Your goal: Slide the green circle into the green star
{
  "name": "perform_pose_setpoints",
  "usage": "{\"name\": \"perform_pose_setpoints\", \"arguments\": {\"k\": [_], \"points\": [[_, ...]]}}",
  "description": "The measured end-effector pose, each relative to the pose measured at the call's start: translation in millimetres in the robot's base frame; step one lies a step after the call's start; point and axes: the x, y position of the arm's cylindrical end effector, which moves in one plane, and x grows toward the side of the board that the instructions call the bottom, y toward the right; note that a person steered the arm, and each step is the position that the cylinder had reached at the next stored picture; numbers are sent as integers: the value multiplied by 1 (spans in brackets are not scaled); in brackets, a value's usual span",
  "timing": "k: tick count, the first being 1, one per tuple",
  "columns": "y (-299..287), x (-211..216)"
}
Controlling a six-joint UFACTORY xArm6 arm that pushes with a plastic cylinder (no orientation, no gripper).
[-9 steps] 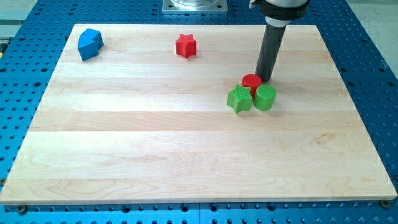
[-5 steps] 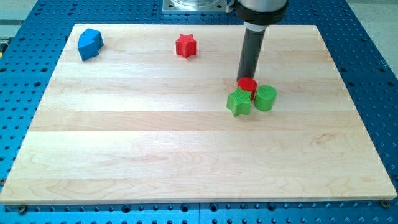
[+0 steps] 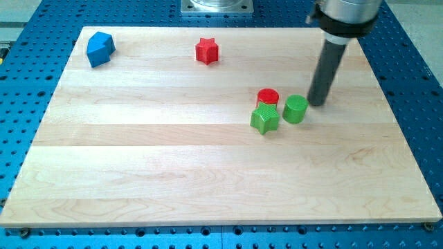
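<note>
The green circle [image 3: 295, 109] sits right of centre on the wooden board [image 3: 208, 173]. The green star [image 3: 265, 118] lies just to its left, a narrow gap between them. A red circle [image 3: 268, 98] touches the star's upper edge. My tip [image 3: 318, 103] is at the lower end of the dark rod, just right of the green circle and slightly above it in the view, close to it but apart.
A red star [image 3: 206, 50] lies near the board's top, left of centre. A blue block [image 3: 100, 48] of angular shape sits at the top left. A blue perforated table [image 3: 415, 104] surrounds the board.
My tip went left behind the red circle, then swung to the right of the green circle. The red circle and green star shifted slightly left.
</note>
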Motion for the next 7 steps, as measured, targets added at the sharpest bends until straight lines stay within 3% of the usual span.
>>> {"name": "perform_pose_setpoints", "arguments": {"k": [5, 7], "points": [[-50, 4], [-32, -119]]}}
